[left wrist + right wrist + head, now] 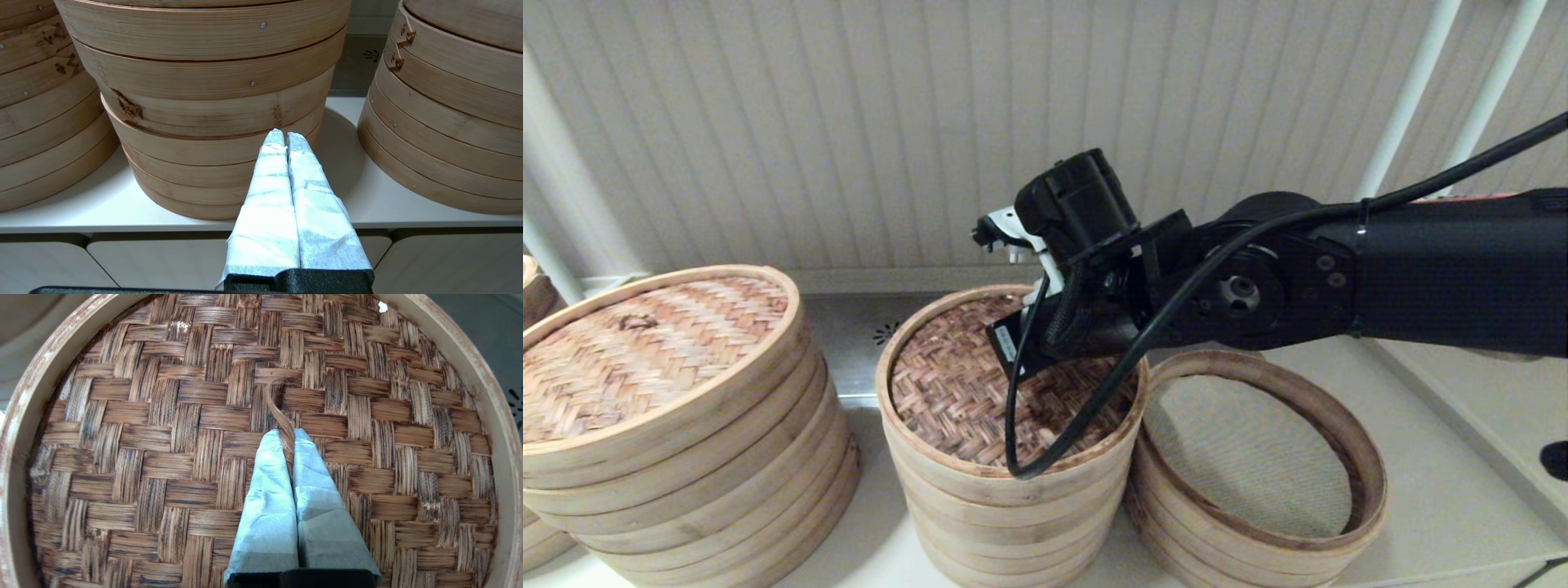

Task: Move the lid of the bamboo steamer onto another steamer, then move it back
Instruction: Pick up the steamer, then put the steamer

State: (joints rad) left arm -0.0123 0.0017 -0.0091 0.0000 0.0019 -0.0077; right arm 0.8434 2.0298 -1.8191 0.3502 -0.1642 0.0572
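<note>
Bamboo steamer lid [964, 392] is sitting on the middle stack [1005, 506]; right gripper [288, 437] is pinching its thin loop handle [278, 404]; that strip could slip or snap when lifted; left gripper [284, 136], closed, is idling near the counter's front edge [102, 224].

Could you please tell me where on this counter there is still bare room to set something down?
Bare counter lies right of the open steamer, toward the raised ledge. It is crowded between that steamer, the middle stack under the dark lid where the right gripper pinches a strip, and the widest stack.
</note>
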